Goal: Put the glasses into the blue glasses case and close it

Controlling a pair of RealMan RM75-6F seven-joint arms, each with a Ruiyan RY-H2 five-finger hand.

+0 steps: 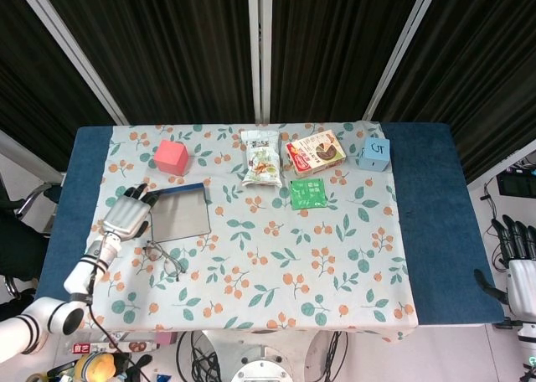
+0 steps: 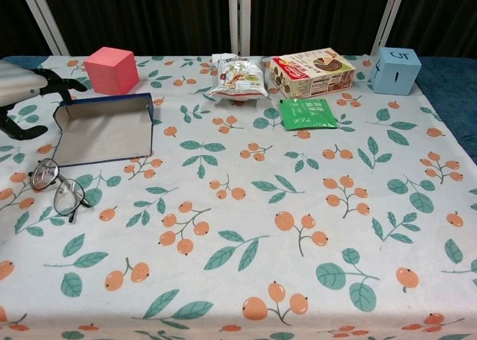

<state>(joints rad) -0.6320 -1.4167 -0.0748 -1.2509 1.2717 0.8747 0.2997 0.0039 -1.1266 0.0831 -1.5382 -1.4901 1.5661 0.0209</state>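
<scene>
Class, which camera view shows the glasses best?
The chest view: the glasses lie close to the camera, with both lenses and the folded arms clear. The head view shows them only as a small, thin outline below the blue case.
</scene>
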